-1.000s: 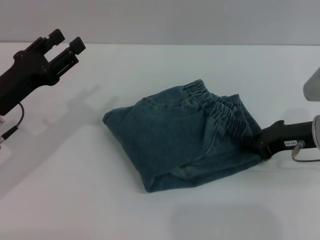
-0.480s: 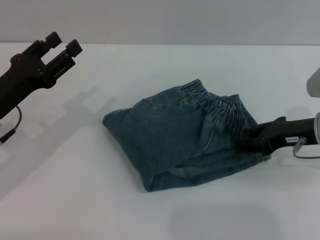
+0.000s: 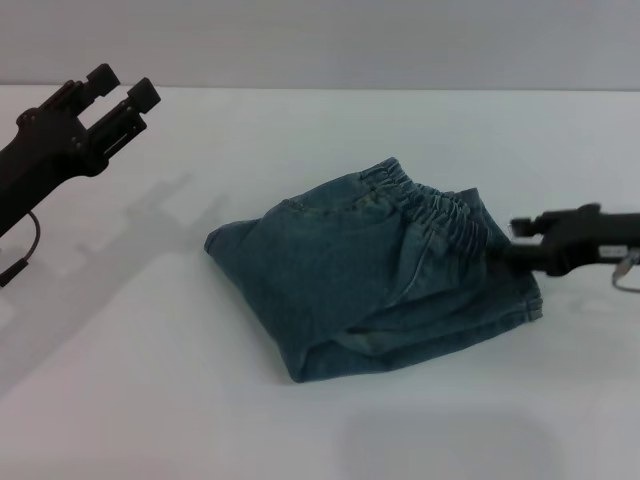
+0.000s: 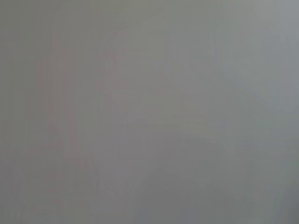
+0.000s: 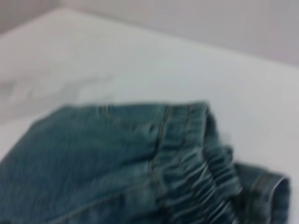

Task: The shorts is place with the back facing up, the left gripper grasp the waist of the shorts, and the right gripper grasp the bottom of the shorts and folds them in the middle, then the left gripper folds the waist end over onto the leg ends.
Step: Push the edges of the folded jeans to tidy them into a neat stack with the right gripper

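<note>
The shorts [image 3: 360, 270] lie folded into a compact blue-green denim bundle in the middle of the white table [image 3: 300, 130]. The puckered waist [image 3: 440, 213] rests on top toward the right, over a stitched leg hem [image 3: 522, 303]. My right gripper [image 3: 512, 238] hovers just off the bundle's right edge, fingers apart and holding nothing. The right wrist view shows the shorts [image 5: 107, 158] and the waist [image 5: 205, 172] close up. My left gripper [image 3: 125, 88] is raised at the far left, open and well away from the cloth. The left wrist view shows only plain grey.
The table reaches a grey wall [image 3: 320, 40] at the back. A thin cable [image 3: 25, 250] hangs below the left arm. Arm shadows fall across the table on the left.
My right gripper has lifted from table level at the shorts' right edge, and its fingers now stand apart. The left gripper stayed almost still. The shorts stayed folded.
</note>
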Controlling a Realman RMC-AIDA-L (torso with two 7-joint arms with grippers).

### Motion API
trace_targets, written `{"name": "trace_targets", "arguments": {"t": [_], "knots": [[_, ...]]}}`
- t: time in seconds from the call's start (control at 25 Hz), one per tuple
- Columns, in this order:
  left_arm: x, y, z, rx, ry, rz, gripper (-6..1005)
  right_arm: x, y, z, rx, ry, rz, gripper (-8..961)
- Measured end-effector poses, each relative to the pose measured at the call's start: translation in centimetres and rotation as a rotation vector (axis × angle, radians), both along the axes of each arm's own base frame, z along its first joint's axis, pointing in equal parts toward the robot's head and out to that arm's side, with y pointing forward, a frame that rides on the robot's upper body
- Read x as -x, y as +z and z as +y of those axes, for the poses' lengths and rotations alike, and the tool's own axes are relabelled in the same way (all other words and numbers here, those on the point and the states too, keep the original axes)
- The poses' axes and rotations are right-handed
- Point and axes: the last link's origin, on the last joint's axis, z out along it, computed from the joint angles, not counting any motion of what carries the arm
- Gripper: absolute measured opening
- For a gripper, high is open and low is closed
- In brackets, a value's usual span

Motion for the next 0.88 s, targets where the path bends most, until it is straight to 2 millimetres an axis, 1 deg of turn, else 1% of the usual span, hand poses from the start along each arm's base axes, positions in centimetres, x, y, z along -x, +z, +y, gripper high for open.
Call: {"name": "trace_targets", "arguments": {"t": [0.24,0.36,0.44,0.52,0.6,0.68,0.76,0.88], "knots": [[0.2,0.1,-0.1,-0.005,0.006,-0.001,685,0.2,3.3,-0.2,-0.152,0.058,0.151,534],[0.2,0.2,-0.1,-0.009,0.008,0.000,685,1.0,5.2,-0.1,-0.255,0.122,0.263,534],[0.3,0.3,-0.1,-0.013,0.009,-0.001,685,1.7,5.9,0.1,-0.298,0.155,0.311,534],[0.3,0.5,0.0,-0.021,0.012,-0.002,685,2.9,6.3,0.7,-0.327,0.190,0.362,534],[0.3,0.5,0.0,-0.021,0.009,-0.001,685,4.2,6.2,1.5,-0.330,0.225,0.403,534],[0.2,0.5,0.1,-0.023,0.006,0.002,685,5.9,5.4,2.4,-0.297,0.266,0.428,534],[0.2,0.5,0.1,-0.024,0.008,0.003,685,7.8,3.8,3.2,-0.215,0.311,0.425,533],[0.3,0.5,0.2,-0.030,0.015,0.001,685,10.4,0.7,3.8,-0.051,0.365,0.396,533]]}}
